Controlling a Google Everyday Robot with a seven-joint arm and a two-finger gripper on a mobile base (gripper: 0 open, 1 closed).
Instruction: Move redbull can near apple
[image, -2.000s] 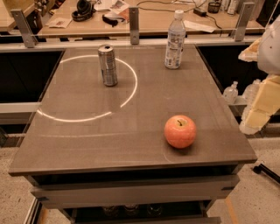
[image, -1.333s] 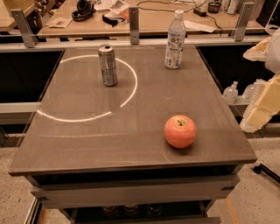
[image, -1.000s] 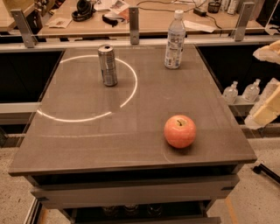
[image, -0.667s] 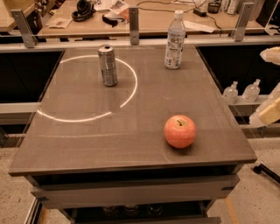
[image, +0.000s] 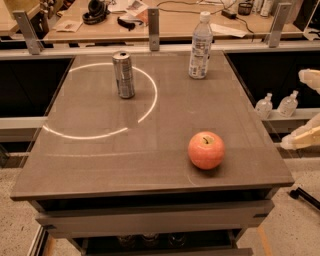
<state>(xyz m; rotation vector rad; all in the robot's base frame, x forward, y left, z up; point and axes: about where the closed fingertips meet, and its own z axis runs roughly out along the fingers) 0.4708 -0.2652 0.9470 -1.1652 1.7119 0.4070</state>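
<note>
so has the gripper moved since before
Yes. The gripper has slid right and down in view, away from the table edge, uncovering a small bottle.

Grey table (image: 100, 160) carries redbull can (image: 123, 75), bottle (image: 200, 46), apple (image: 206, 149); pincer (image: 306, 138) beside its edge.

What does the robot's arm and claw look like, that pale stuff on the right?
Only a little shows at the right edge, just off the table. The claw is a smooth, cream-coloured piece that tapers to a blunt tip. Above it sits a paler, rounded piece in the same plain finish. No cables, labels or markings are visible; the rest is cut off.
</note>
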